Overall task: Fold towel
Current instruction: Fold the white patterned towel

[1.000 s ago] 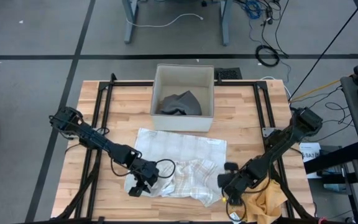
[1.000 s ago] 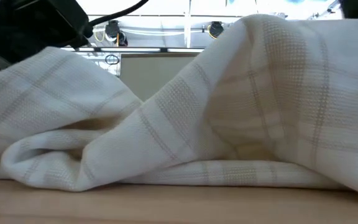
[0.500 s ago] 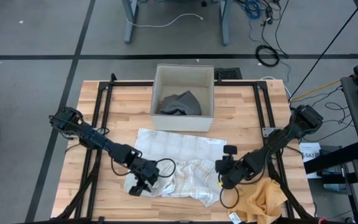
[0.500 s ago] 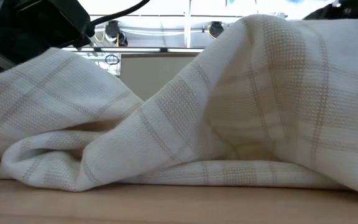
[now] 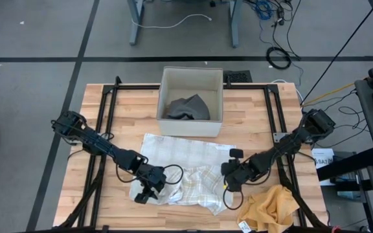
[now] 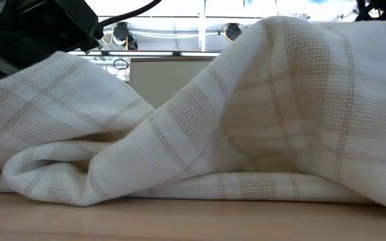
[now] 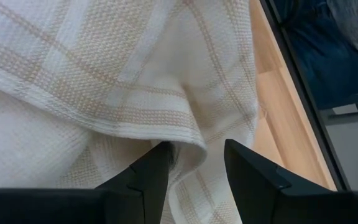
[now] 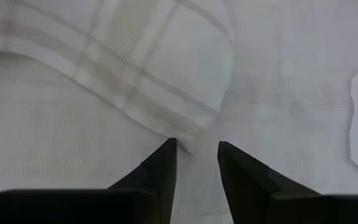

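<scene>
The towel (image 5: 190, 168) is white waffle-weave cloth crossed by pale beige stripes in a wide plaid — it lies on the wooden table's near half, just in front of the bin. Its far part is spread fairly flat, with a roughly straight far edge; its near part is rumpled, with both near corners lifted and turned inward. Seen from table height, the towel (image 6: 200, 127) rises in soft rounded folds — one rolled fold low at one side, a taller hump at the other.
</scene>
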{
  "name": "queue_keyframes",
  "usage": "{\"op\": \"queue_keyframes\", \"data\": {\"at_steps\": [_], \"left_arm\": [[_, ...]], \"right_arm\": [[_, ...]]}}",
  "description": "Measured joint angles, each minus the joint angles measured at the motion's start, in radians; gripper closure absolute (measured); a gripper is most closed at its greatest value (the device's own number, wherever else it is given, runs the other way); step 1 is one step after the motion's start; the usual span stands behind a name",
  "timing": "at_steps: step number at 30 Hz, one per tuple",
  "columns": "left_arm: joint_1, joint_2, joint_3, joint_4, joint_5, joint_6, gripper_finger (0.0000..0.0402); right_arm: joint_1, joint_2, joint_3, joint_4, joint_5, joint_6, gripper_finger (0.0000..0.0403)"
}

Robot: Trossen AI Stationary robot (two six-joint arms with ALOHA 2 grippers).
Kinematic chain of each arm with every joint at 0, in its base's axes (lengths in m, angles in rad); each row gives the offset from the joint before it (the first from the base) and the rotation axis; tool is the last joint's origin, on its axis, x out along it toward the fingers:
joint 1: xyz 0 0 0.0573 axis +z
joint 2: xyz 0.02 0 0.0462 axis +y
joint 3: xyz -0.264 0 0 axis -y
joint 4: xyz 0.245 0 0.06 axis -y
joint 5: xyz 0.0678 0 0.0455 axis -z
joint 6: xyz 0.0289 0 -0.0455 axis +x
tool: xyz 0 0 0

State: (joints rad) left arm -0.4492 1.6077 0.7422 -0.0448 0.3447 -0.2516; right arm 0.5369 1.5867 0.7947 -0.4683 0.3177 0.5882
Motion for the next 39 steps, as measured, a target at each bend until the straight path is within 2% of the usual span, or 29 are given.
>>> {"op": "queue_keyframes", "data": {"at_steps": [5,11,13,21,29,35,39], "left_arm": [[-0.001,0.000,0.000,0.000,-0.014,0.002,0.0241],[-0.001,0.000,0.000,0.000,-0.014,0.002,0.0241],[-0.001,0.000,0.000,0.000,-0.014,0.002,0.0241],[-0.004,0.000,0.000,0.000,-0.015,0.001,0.0241],[-0.003,0.000,0.000,0.000,-0.015,-0.002,0.0241],[-0.003,0.000,0.004,-0.005,-0.014,-0.001,0.0241],[-0.003,-0.001,0.046,-0.031,-0.015,0.011,0.0241]], "right_arm": [[-0.018,0.000,0.000,0.050,-0.018,-0.046,0.0314],[-0.050,0.000,0.000,0.057,-0.096,-0.067,0.0386],[-0.054,0.000,0.000,0.057,-0.109,-0.080,0.0398],[-0.050,-0.025,0.011,0.022,-0.068,-0.107,0.0402],[-0.049,-0.041,0.136,-0.276,0.000,-0.115,0.0403],[-0.055,-0.041,0.211,-0.507,0.081,-0.060,0.0403],[-0.080,-0.040,0.205,-0.421,-0.023,-0.074,0.0401]]}}
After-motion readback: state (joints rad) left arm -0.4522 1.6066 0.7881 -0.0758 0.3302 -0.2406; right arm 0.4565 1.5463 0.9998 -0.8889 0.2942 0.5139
